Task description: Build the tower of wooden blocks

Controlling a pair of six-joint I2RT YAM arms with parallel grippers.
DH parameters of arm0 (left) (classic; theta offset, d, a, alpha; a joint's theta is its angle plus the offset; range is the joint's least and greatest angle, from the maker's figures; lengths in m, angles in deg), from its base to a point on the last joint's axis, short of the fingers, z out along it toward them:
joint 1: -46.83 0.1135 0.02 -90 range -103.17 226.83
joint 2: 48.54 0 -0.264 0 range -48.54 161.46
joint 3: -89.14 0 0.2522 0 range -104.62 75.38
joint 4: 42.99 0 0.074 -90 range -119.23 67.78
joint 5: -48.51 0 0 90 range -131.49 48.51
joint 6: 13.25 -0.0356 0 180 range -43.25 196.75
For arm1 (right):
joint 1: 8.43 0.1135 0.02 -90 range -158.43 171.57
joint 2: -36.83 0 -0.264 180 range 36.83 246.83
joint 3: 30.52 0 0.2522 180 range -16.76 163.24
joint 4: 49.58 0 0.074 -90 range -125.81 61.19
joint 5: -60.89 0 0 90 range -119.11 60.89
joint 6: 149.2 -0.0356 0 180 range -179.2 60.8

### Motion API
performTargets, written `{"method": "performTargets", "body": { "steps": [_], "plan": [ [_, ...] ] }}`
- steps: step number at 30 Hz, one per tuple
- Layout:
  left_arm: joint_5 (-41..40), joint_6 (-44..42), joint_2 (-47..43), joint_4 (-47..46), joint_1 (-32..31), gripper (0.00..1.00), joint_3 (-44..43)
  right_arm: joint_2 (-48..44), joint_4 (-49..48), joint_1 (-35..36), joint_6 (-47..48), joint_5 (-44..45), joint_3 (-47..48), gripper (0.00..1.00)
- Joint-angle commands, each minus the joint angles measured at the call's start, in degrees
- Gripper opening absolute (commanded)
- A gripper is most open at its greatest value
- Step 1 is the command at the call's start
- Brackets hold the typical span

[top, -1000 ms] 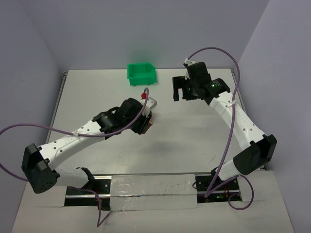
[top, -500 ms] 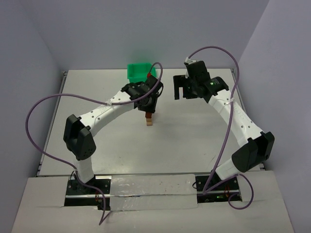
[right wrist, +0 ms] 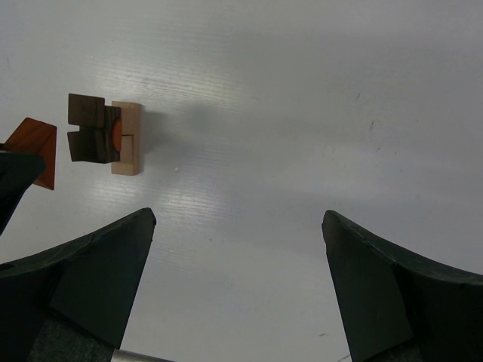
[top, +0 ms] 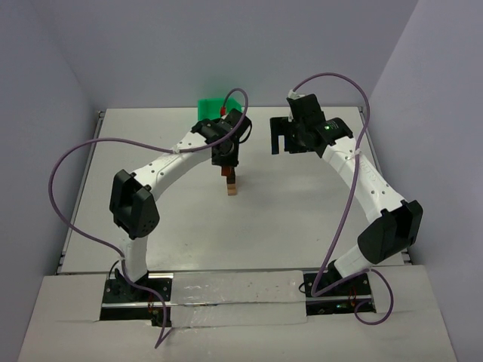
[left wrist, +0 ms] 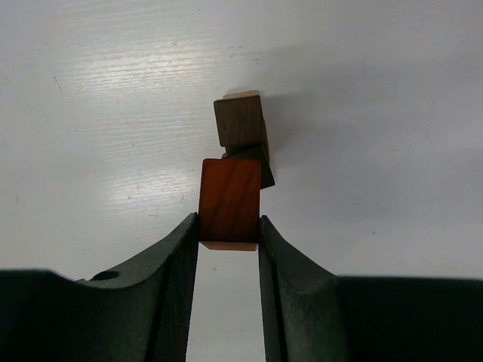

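Note:
The wood block tower (top: 232, 187) is a short narrow stack at mid-table. In the left wrist view its dark brown top block (left wrist: 240, 126) lies over a light tan block (left wrist: 240, 95). My left gripper (top: 228, 162) hangs directly over it, pointing down. It is shut on a reddish-brown block (left wrist: 230, 200), which sits just above and beside the dark top block. In the right wrist view the tower (right wrist: 106, 136) shows at the upper left, with the held reddish block (right wrist: 36, 151) at the frame's edge. My right gripper (top: 285, 140) hovers to the tower's right, open and empty (right wrist: 238, 226).
A green plastic bin (top: 207, 106) stands at the back of the table, largely hidden behind the left arm. Purple cables loop above both arms. The table's raised rail (top: 96, 124) runs along the left side.
The left arm has swung up from a low reach at centre-left and now arches over the tower, carrying the reddish-brown block. The right arm has barely moved.

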Motion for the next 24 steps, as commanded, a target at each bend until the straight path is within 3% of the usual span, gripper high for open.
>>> {"method": "performTargets", "body": {
  "steps": [1, 6, 15, 24],
  "plan": [
    [-0.14, 2.23, 2.03, 1.2, 1.03, 0.1, -3.19, -0.56, -0.37, -0.53, -0.52, 0.39, 2.2, 1.0],
    [0.1, 4.01, 3.1, 1.18, 1.65, 0.0, -5.05, -0.42, -0.33, -0.84, -0.74, 0.16, 2.37, 1.0],
    [1.22, 5.29, 2.9, -0.3, 1.65, 0.0, -6.17, -0.47, -0.36, -0.96, -0.7, -0.23, 2.11, 1.0],
    [0.85, 6.14, 4.59, -0.21, 1.74, 0.09, -6.89, -0.47, -0.46, -1.14, -0.65, -0.4, 1.98, 1.0]
  ]
}}
